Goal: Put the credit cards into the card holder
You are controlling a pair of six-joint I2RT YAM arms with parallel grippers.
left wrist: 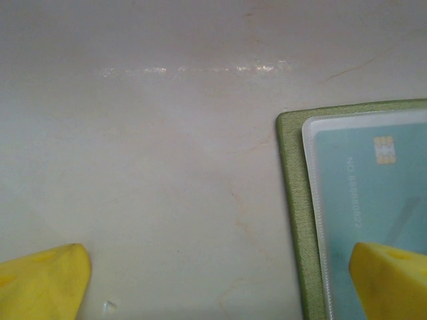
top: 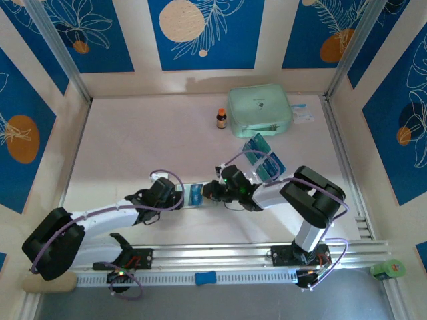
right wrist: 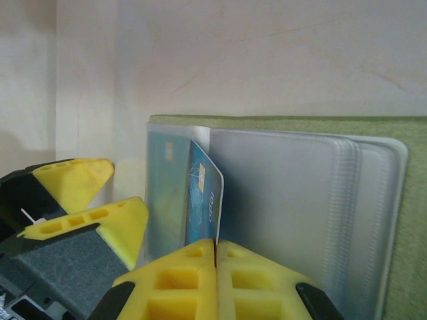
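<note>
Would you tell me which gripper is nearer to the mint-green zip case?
Right. The right gripper is at the card holder's right end, in front of the mint-green zip case; the left gripper, at its left end, is farther.

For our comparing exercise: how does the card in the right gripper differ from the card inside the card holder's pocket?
The gripped card stands on edge, deeper blue, bare, pinched by the right gripper; the pocketed card lies flat, paler teal, behind clear plastic. Both sit at the card holder's same end.
</note>
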